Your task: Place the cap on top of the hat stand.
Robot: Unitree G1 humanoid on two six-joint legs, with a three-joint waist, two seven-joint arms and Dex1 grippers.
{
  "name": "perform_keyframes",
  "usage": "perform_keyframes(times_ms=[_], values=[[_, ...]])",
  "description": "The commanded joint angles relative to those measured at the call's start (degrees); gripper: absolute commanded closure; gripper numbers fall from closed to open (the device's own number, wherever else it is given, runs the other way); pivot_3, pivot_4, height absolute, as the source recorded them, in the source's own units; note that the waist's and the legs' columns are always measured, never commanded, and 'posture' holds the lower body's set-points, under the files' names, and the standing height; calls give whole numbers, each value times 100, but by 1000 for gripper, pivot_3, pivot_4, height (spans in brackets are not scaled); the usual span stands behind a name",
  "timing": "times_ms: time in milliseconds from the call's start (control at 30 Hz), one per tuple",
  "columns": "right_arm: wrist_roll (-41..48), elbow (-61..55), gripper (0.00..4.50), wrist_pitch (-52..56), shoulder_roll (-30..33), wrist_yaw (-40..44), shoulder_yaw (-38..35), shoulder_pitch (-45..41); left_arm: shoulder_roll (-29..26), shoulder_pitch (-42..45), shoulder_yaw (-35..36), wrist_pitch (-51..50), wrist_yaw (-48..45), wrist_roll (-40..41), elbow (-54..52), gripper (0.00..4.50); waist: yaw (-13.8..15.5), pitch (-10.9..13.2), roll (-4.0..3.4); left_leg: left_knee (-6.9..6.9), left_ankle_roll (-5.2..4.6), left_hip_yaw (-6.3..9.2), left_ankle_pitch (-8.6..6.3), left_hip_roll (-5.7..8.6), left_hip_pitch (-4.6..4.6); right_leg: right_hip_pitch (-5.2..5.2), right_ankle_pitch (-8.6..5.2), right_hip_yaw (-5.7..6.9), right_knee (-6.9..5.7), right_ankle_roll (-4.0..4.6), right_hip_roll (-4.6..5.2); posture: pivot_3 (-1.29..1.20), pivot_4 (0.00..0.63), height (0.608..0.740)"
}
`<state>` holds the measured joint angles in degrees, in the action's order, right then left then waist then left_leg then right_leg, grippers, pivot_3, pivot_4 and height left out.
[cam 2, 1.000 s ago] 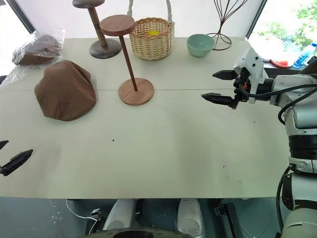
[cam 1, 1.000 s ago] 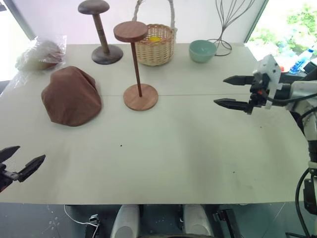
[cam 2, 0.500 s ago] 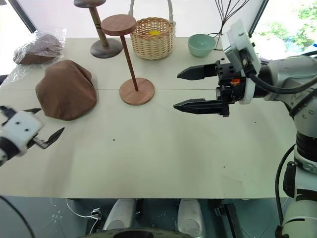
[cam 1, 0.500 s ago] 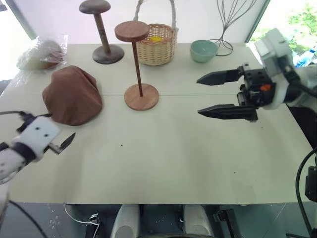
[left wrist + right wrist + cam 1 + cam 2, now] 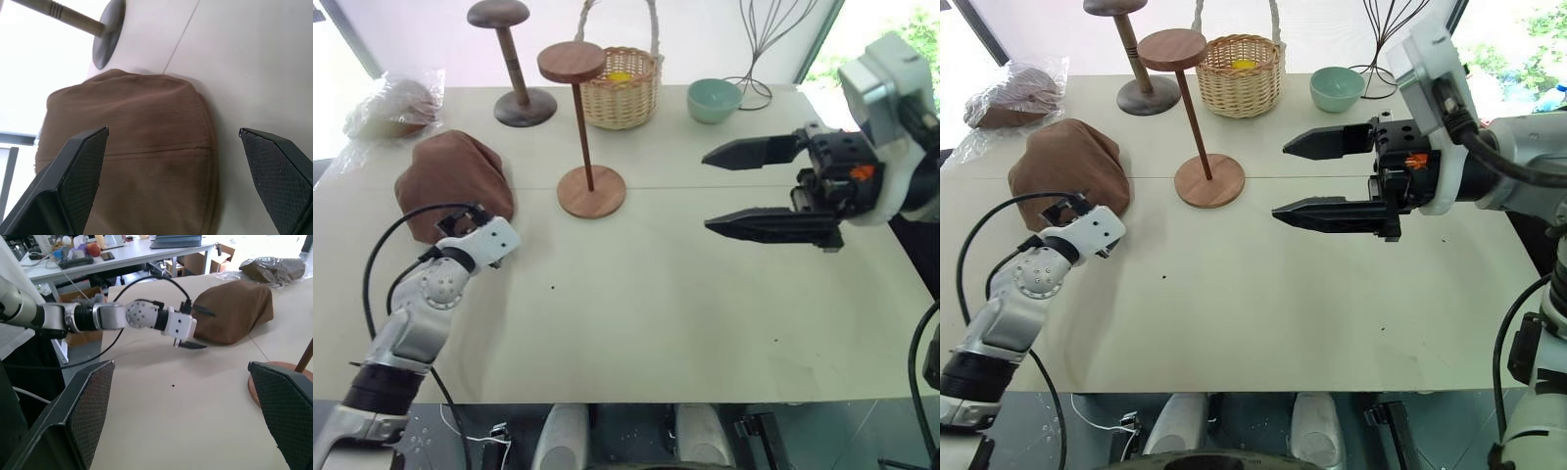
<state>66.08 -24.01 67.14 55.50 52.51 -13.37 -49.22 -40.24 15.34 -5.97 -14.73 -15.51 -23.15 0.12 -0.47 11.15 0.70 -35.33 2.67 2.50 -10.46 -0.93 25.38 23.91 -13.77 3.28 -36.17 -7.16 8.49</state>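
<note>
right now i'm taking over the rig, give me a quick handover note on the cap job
Left end effector: open, empty, at the near edge of the cap.
Right end effector: open, empty, held above the table, right of the hat stand.
The cap lies flat on the table, left of the hat stand. The stand is upright with its top disc bare.
Done: nothing grasped.
Left: grip the cap, lift it, set it on the stand's top disc.

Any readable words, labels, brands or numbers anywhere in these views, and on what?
None readable. The cap, hat stand, basket, bowl and table carry no print. The right gripper bears an orange mark, too small to read.
</note>
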Motion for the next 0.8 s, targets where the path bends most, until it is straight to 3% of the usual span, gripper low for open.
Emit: perform_keyframes(times_ms=[33, 267, 467, 633, 800], values=[[175, -134, 25, -63, 142, -241, -249, -115, 156, 273, -185, -203, 194, -380, 361, 0, 21, -2, 2, 0, 0, 0, 0, 0, -1, -1, 0, 0, -1, 0, 0, 0, 150, 728], [233, -211, 25, -193, 119, -530, -270, 23, 532, 1166, -399, -736, 875, -983, 1606, 0, 99, -5, -1, -28, 0, 1, 0, -1, -9, -18, 8, 1, -3, 5, -1, 0, 150, 728], [178, -200, 25, -360, 136, -678, -274, 100, 223, 1452, -345, -866, 1144, -1208, 2178, 0, 28, -4, 1, -45, 0, 1, 0, -1, -6, -22, 14, -3, -3, -2, -2, 0, 150, 728], [119, -178, 25, -499, 117, -736, -255, 180, -113, 1246, -354, -949, 1031, -1345, 1821, 0, -24, -3, 3, -41, 0, 1, 0, -1, 0, -16, 14, -3, -3, -7, 0, 0, 150, 728], [63, -163, 25, -626, 87, -729, -215, 277, -135, 1408, -396, -774, 1105, -1274, 2182, 0, 37, -2, 5, -41, 0, 2, 0, -1, 2, -16, 13, -1, -3, -7, 1, 0, 150, 728]])
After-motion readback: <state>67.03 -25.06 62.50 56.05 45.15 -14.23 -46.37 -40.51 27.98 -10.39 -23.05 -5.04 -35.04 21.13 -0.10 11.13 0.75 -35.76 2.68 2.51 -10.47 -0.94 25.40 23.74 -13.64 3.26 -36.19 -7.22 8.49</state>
